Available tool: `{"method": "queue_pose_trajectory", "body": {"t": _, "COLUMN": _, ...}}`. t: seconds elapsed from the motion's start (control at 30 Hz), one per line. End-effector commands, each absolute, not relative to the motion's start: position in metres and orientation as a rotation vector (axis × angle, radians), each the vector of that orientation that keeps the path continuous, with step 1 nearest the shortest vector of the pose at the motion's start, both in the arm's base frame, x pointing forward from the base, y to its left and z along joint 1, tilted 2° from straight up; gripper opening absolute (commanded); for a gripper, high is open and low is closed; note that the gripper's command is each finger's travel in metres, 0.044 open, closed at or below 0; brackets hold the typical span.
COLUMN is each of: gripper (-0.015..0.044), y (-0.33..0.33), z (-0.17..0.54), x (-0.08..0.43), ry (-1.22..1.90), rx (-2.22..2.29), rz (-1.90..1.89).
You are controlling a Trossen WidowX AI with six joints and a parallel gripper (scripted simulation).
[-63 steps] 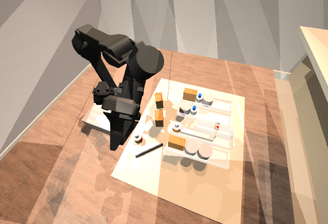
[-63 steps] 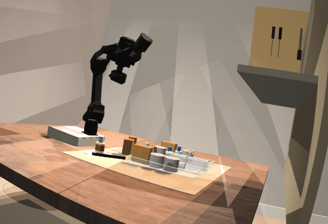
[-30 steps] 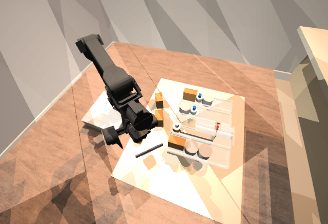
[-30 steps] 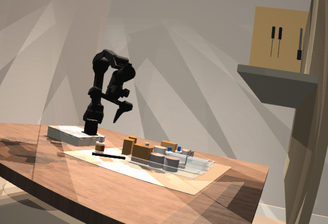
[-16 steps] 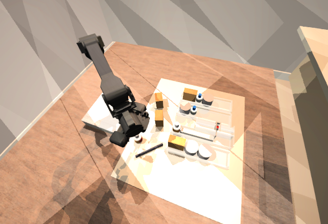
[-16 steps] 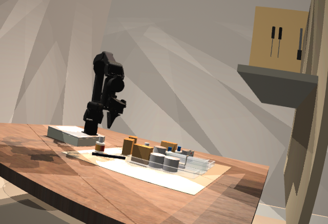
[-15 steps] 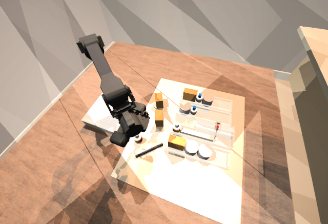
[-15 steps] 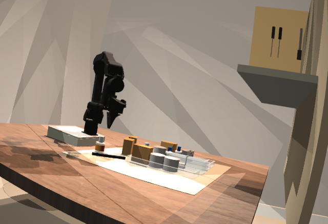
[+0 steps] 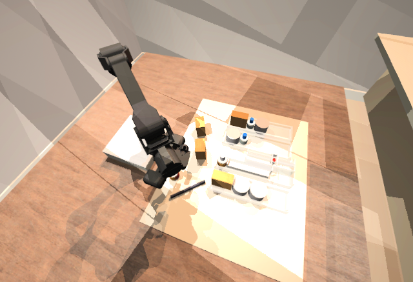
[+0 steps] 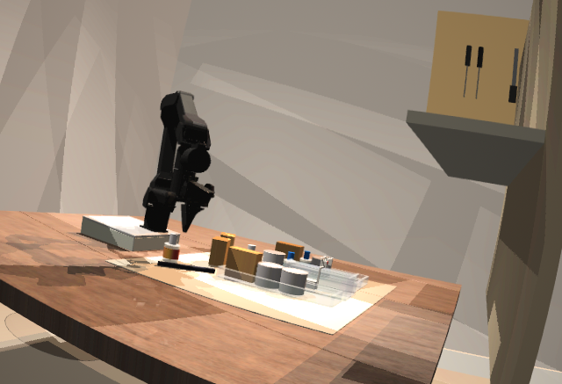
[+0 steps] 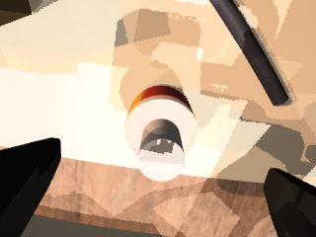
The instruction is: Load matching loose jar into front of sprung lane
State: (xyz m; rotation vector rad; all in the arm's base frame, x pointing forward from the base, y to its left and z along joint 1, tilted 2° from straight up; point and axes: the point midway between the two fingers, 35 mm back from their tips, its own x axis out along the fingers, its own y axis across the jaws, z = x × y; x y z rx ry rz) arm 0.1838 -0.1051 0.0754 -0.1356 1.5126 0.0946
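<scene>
The pincer (image 11: 161, 178) hangs wide open and empty above the loose jar (image 11: 160, 133), which stands upright at frame centre on the mat's edge, apart from both fingertips. A dark rod (image 11: 240, 34) lies toward the upper right, near the jar.

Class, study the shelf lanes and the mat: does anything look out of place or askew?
Yes: a thin black rod lies slanted on the mat before the lanes, and one small jar stands loose outside them, beneath the open gripper.
</scene>
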Motion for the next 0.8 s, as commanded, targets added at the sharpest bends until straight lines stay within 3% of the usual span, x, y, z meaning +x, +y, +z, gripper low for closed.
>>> {"method": "queue_pose_trajectory", "body": {"t": 0.0, "gripper": 0.0440, "y": -0.104, "z": 0.062, "x": 0.184, "ry": 1.515, "rx": -0.131, "rz": 0.102}}
{"method": "queue_pose_trajectory", "body": {"t": 0.77, "gripper": 0.0440, "y": -0.104, "z": 0.029, "x": 0.186, "ry": 1.515, "rx": -0.131, "rz": 0.102}}
